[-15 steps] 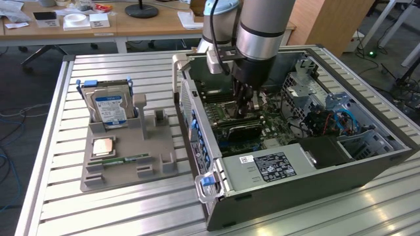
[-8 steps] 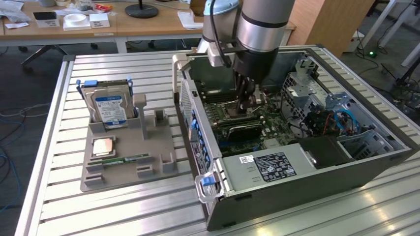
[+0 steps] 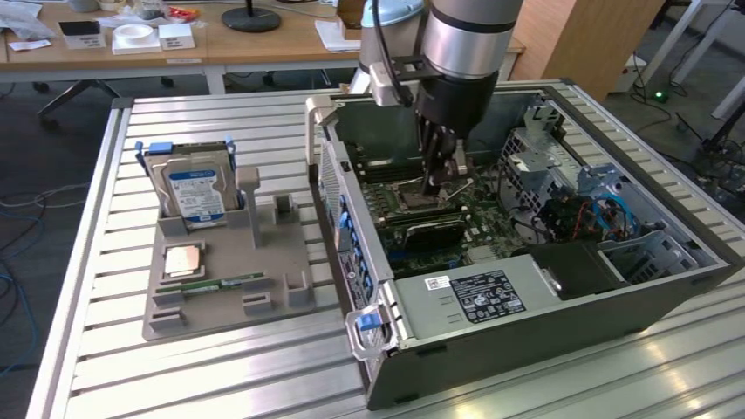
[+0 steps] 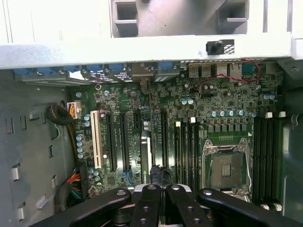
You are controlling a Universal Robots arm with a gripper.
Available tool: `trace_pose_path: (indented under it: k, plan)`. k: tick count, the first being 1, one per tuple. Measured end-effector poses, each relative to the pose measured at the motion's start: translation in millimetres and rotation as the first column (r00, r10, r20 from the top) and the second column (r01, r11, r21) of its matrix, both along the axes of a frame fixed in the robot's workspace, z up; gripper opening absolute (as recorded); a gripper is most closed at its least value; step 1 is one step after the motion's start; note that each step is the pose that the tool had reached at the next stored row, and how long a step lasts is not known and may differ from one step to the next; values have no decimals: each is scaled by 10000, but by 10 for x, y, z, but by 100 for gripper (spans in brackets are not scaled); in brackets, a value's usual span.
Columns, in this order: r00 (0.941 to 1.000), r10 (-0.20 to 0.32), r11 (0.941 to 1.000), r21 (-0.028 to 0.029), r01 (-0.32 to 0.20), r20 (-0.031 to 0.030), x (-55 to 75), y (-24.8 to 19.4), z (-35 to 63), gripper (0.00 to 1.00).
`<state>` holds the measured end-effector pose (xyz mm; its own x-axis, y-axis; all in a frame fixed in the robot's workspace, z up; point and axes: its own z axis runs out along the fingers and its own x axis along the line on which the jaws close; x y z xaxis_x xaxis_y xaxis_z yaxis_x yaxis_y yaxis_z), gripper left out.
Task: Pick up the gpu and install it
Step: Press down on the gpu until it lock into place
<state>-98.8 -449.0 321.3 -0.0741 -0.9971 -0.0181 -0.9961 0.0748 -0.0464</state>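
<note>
While seated edge-on in the motherboard [image 4: 189, 113], the gpu [image 4: 146, 156] stands just beyond the closed gripper [image 4: 158, 191].

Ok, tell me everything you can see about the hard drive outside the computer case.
The hard drive is a silver metal block with a blue-and-white label on its broad face. It stands upright on one edge in a slot of the grey holder, at the exterior view's left of the open case. A dark frame with blue clips wraps its top and sides. Nothing else touches it.

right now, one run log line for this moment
gripper: shut, inside pc case | over motherboard | gpu: seated in slot
</note>
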Motion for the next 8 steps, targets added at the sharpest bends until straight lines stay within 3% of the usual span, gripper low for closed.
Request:
trace_pose_path:
  k: [8]
  plan:
    - [10000, 0, 10000, 0, 0, 5, 0, 0, 32, 11]
